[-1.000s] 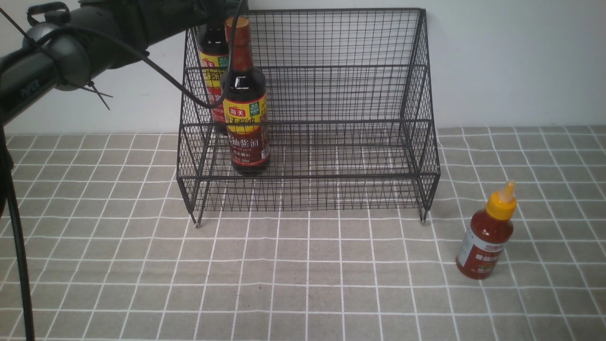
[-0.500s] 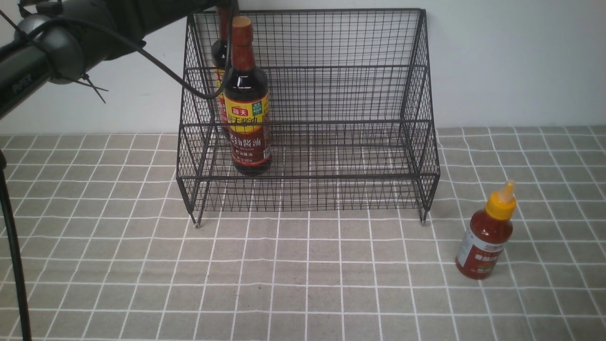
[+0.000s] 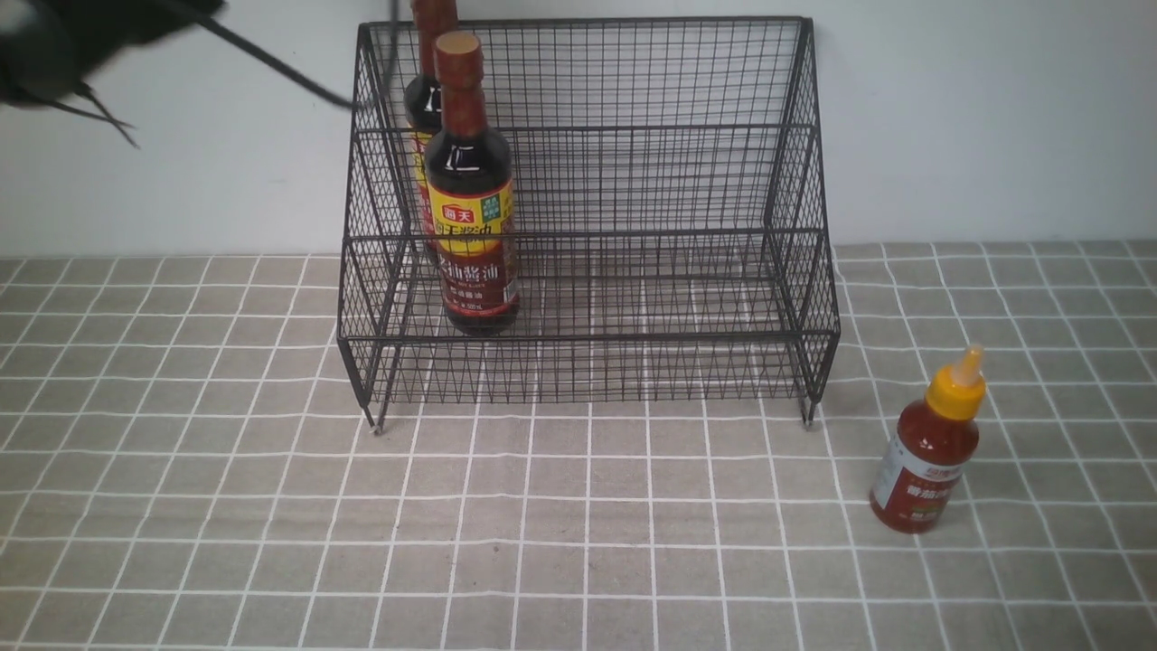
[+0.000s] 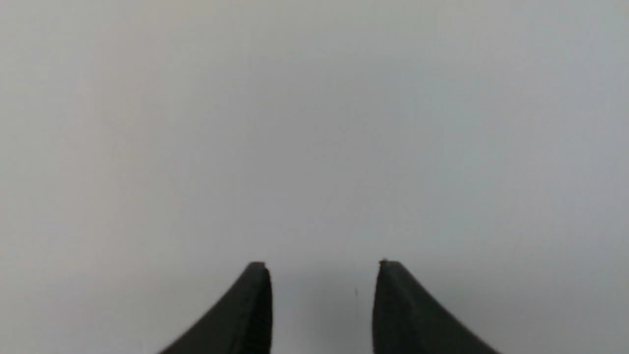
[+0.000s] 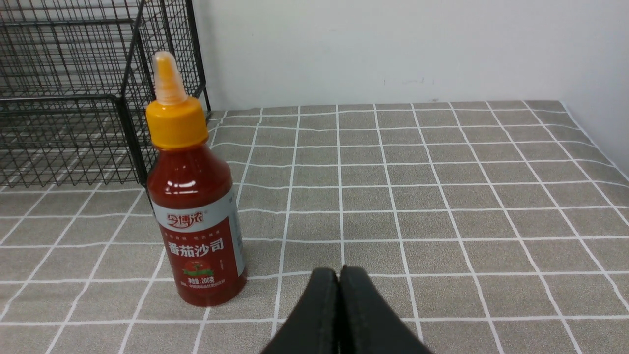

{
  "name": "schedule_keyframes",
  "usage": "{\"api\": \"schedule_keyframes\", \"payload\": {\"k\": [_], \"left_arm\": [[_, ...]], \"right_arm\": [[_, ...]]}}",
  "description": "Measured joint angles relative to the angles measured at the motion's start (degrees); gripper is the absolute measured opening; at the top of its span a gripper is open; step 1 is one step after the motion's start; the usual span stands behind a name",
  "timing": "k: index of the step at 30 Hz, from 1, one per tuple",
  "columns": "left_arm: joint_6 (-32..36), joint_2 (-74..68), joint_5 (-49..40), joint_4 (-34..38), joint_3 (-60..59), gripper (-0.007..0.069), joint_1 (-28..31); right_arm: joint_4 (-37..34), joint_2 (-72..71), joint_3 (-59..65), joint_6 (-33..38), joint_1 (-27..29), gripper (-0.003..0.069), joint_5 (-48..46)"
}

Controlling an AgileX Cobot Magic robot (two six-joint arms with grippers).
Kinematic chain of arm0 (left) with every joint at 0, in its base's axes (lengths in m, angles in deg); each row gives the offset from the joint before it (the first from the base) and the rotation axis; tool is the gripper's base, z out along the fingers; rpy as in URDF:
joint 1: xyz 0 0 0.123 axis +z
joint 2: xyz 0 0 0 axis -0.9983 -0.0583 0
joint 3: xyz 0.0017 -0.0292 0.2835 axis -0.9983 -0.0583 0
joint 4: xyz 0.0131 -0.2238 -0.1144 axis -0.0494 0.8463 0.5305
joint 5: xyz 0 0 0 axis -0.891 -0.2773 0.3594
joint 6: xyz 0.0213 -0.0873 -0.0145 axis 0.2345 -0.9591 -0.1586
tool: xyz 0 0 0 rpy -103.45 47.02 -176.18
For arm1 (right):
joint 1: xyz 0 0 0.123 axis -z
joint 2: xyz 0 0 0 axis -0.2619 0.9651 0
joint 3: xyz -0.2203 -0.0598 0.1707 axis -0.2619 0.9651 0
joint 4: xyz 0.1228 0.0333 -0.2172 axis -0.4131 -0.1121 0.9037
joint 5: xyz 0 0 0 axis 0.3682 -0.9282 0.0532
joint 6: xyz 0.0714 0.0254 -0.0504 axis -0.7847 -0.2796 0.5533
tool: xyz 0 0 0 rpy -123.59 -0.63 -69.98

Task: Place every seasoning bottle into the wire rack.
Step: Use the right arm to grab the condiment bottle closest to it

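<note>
The black wire rack [image 3: 587,338] stands against the wall. One tall soy-sauce bottle [image 3: 471,203] stands on its lower tier at the left. A second soy-sauce bottle [image 3: 419,98] stands behind it on the upper tier, mostly hidden. The short red sauce bottle [image 3: 929,452] with a yellow nozzle cap stands on the cloth right of the rack, also the red sauce bottle [image 5: 195,211] in the right wrist view. My left gripper [image 4: 322,268] is open and empty, facing the bare wall. My right gripper [image 5: 339,275] is shut, low over the cloth beside the red bottle.
Blurred at the top left corner is my left arm [image 3: 41,41], with a cable [image 3: 271,63] trailing toward the rack. A grey checked cloth [image 3: 542,524] covers the table. The rack's corner post [image 5: 128,132] stands just behind the red bottle.
My left arm has lifted and drawn back to the left, away from the rack's top corner, almost out of the front view. The rear soy-sauce bottle stands free on the upper tier.
</note>
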Motion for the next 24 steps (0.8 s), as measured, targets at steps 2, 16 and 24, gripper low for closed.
{"api": "schedule_keyframes", "payload": {"k": [2,16,24], "left_arm": [[0.4,2.1,0.0,0.0,0.0,0.0142,-0.1],[17.5,19.0,2.0,0.3,-11.8,-0.0006,-2.9],[19.1,28.1,8.6,0.7,-23.3,-0.0006,-2.9]], "right_arm": [[0.0,0.0,0.0,0.0,0.0,-0.0015,0.0],[0.0,0.0,0.0,0.0,0.0,-0.0015,0.0],[0.0,0.0,0.0,0.0,0.0,-0.0015,0.0]]}}
